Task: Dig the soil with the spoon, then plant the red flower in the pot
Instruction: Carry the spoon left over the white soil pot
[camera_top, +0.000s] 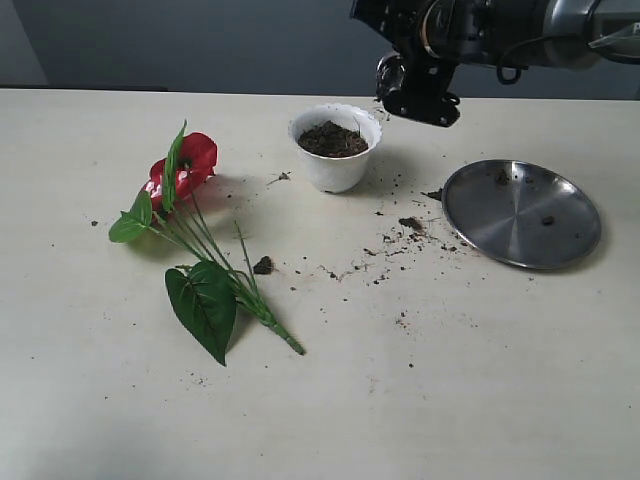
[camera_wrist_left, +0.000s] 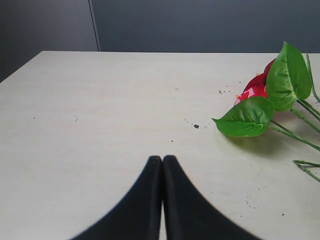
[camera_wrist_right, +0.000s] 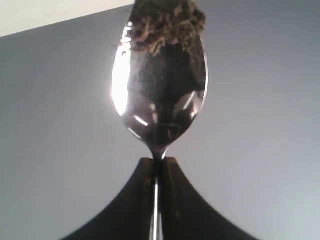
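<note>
The white pot (camera_top: 336, 165) stands at the table's back middle with dark soil (camera_top: 333, 139) inside. My right gripper (camera_top: 415, 92) hovers just right of and above it, shut on the spoon (camera_top: 386, 72). In the right wrist view the gripper (camera_wrist_right: 158, 161) pinches the thin handle, and the shiny spoon (camera_wrist_right: 160, 100) carries a clump of soil (camera_wrist_right: 162, 22) at its tip. The red flower (camera_top: 185, 165) lies flat on the left, stems pointing toward the front. My left gripper (camera_wrist_left: 162, 159) is shut and empty over bare table, with the red flower (camera_wrist_left: 256, 86) off to its side.
A round steel plate (camera_top: 521, 212) with a few soil crumbs sits right of the pot. Spilled soil (camera_top: 410, 224) is scattered between pot and plate, and one clump (camera_top: 263, 265) lies beside the stems. The broad green leaves (camera_top: 205, 303) spread toward the front left.
</note>
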